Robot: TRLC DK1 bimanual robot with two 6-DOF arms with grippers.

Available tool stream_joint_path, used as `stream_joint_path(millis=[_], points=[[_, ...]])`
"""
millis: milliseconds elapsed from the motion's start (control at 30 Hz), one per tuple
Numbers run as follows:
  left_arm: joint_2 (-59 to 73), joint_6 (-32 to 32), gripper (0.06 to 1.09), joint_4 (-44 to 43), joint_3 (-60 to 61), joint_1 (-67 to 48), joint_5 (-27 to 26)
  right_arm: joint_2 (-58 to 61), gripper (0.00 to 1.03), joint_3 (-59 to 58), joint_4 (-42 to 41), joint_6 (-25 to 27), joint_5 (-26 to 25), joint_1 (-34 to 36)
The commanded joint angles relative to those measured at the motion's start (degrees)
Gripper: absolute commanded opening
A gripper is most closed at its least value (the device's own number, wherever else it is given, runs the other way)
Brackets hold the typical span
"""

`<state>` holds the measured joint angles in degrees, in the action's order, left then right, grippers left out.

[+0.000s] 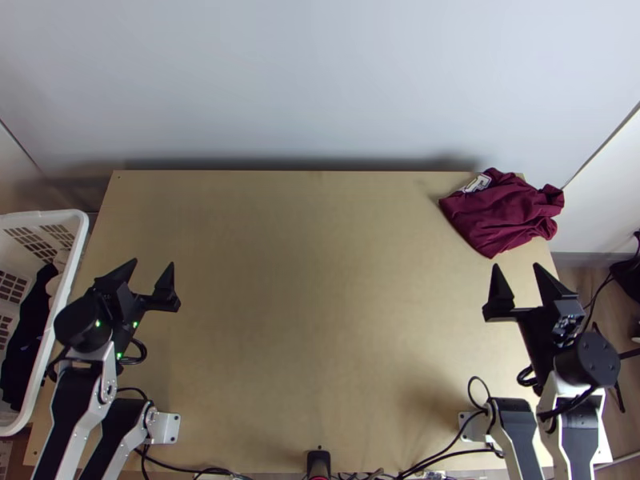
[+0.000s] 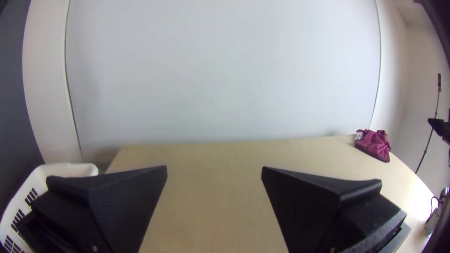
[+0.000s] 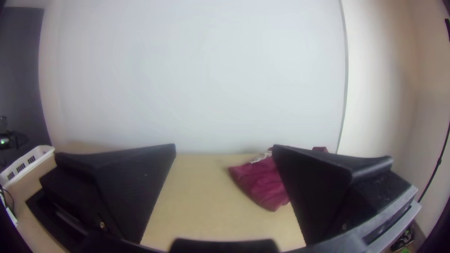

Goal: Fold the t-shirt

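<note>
Left gripper (image 1: 152, 263) and right gripper (image 1: 516, 266), both jaws spread, wide table (image 1: 320, 312) between, maroon t-shirt (image 1: 504, 214) bunched at far right corner

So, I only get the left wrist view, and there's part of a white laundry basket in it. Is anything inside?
Observer: Yes, dark cloth lies in the basket.
Operator: And the other hand, the right one: is it open or closed?
Observer: The right hand is open, its two fingers well apart.
Operator: Does it touch that dark red shirt?
Observer: No, the shirt lies bunched beyond its fingertips, with bare table between them.
</note>
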<state>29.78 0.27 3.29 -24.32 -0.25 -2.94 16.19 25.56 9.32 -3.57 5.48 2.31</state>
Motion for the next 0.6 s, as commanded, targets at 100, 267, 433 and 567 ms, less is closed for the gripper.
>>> stream_joint_path(millis=[100, 267, 433, 567], points=[[-7.54, 2.28, 1.03, -12.52, 7.88, -1.15, 0.74, -7.75, 0.93, -9.04, -16.44, 1.73, -6.27, -3.36], [-7.98, 2.63, 1.03, -20.25, 10.52, -1.07, 1.53, -7.13, 0.92, -12.38, -26.37, 3.13, -6.35, -4.06], [-7.81, 0.52, 1.03, -25.09, 10.25, -1.15, 2.15, -8.8, 0.92, -15.01, -28.48, 8.14, -6.53, -9.16], [-10.62, 3.24, 1.04, -28.07, 11.4, -1.59, 2.15, -15.31, 0.92, -19.23, -30.06, 14.91, -6.53, -12.06]])
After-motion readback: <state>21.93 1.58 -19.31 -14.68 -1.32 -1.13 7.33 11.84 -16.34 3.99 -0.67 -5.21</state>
